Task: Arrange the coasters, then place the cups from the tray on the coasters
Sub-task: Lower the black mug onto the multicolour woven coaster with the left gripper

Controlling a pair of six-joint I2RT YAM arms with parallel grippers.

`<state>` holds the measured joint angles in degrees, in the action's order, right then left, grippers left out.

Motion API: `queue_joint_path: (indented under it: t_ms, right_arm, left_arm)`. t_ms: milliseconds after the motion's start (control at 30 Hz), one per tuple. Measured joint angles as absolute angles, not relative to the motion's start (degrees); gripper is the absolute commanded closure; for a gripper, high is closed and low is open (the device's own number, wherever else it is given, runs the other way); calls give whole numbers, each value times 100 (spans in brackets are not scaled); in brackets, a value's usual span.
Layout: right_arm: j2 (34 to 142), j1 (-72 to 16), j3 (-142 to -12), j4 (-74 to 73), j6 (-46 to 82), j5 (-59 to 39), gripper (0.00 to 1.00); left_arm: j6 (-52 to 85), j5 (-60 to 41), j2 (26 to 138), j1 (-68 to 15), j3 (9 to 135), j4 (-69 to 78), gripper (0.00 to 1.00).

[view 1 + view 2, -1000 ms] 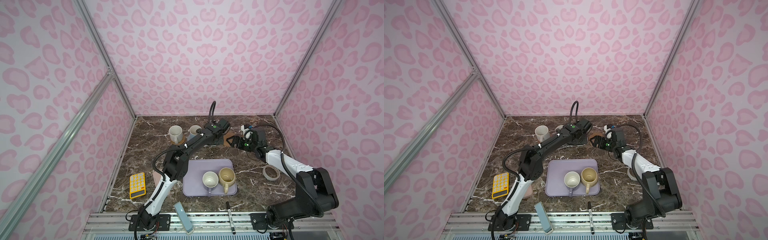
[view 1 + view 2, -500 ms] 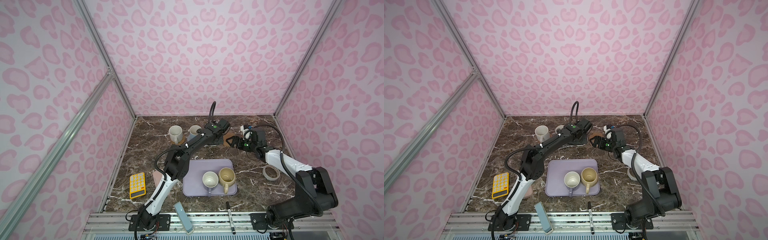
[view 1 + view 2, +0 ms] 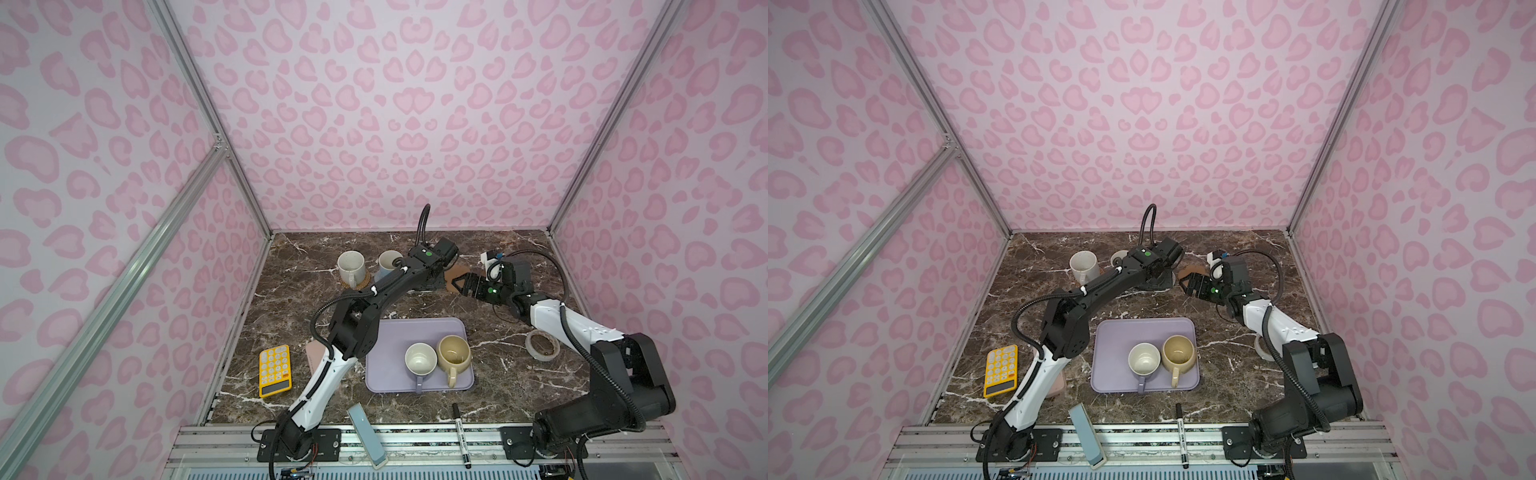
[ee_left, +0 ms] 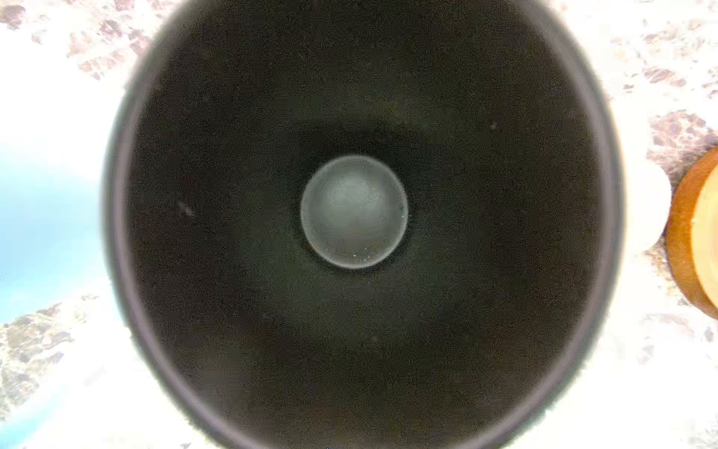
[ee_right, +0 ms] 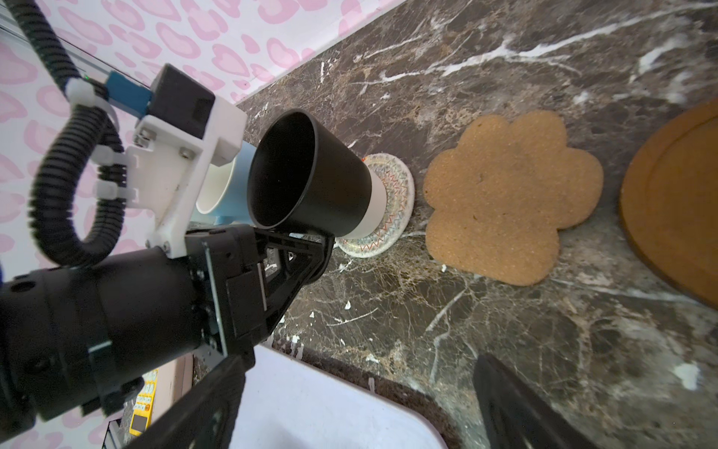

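The black cup (image 5: 307,179) stands on the cream woven coaster (image 5: 392,202) at the back of the table. My left gripper (image 5: 322,243) is shut at its side, where the handle is hidden; the left wrist view looks straight down into the black cup (image 4: 353,212). My right gripper (image 3: 457,286) hovers open and empty just right of it, over the tray's corner (image 5: 330,408). The paw coaster (image 5: 509,194) and brown disc coaster (image 5: 680,202) lie bare. A cream-white cup (image 3: 351,268) sits on the rattan coaster (image 3: 362,285), beside a light blue cup (image 3: 388,264). The lavender cup (image 3: 420,359) and yellow cup (image 3: 454,353) stand on the tray (image 3: 386,376).
A yellow calculator (image 3: 275,371) and a pink case (image 3: 316,359) lie front left. A clear tape ring (image 3: 542,348) lies under the right arm. A marker (image 3: 460,432) and a grey-blue bar (image 3: 368,432) rest at the front edge.
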<state>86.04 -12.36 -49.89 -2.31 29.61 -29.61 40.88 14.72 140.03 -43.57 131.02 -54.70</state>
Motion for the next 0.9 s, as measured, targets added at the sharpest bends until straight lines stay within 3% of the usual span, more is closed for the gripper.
queue_joint_path:
  t_ms: [100, 433, 633, 767, 900]
  right_arm:
    - [8613, -1236, -4980, -231, 2958, -2961, 6]
    - [8650, -1236, -4980, -235, 2965, -2971, 6]
    - [8670, -1236, -4980, -235, 2987, -2980, 6]
    - [8672, -1238, -4980, -235, 3009, -2980, 6]
    - [8648, -1264, -4980, -222, 3044, -2969, 6]
  left_arm:
    - [4088, 1466, 14003, -4357, 13102, -5472, 92]
    - [4091, 1483, 14000, -4362, 13061, -5422, 89]
    - [4091, 1483, 14000, -4362, 13045, -5387, 76]
    - [4095, 1487, 13970, -4362, 12978, -5339, 59]
    - [4097, 1487, 13850, -4364, 12757, -5207, 50]
